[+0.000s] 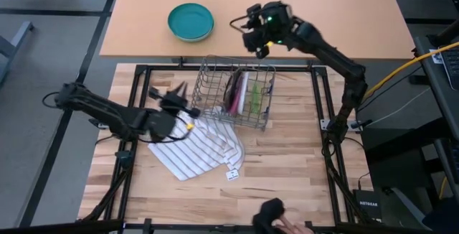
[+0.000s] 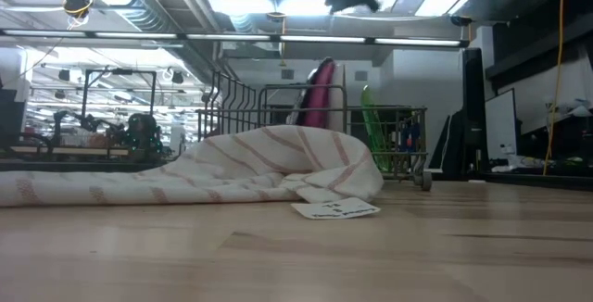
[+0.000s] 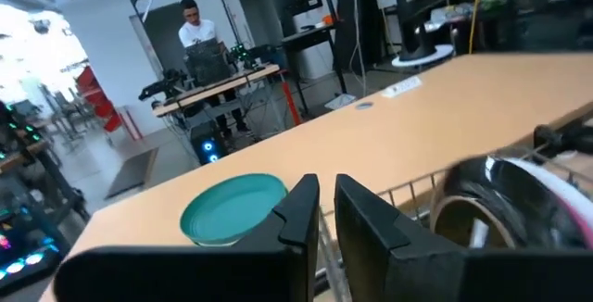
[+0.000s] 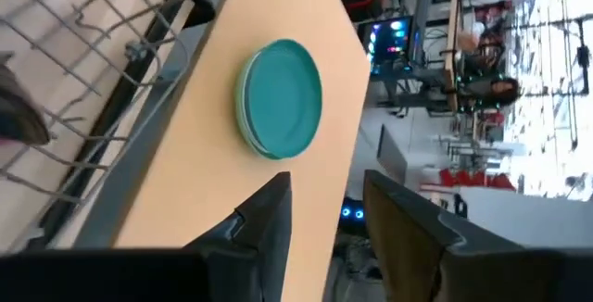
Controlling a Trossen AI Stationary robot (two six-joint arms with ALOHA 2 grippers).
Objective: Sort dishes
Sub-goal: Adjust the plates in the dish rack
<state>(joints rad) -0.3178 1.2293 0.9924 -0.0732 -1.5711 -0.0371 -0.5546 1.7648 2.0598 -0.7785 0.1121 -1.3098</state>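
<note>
Nearest my low camera lies a small paper tag [image 2: 335,209], just in front of the white striped cloth [image 2: 232,168] heaped on the surface [image 2: 296,256]. I use the wire rack [image 1: 237,94] as my landmark. Standing on edge inside it I see the magenta-pink plate [image 1: 237,92] and beside it a white plate, with the green item further over; a darker plate edge [image 1: 231,94] sits against the pink one on its cloth side, though I cannot tell its colour for certain. The cloth touches the rack's near corner. My left hand [image 1: 179,97] hangs just beside the rack, over the cloth's edge, its fingers [image 3: 301,211] parted only by a narrow gap and gripping nothing. My right hand [image 1: 252,34] hangs beyond the rack's far side, above the tan surface, slightly open and empty. The teal bowl [image 1: 191,21] sits beyond the rack too, well apart from it.
</note>
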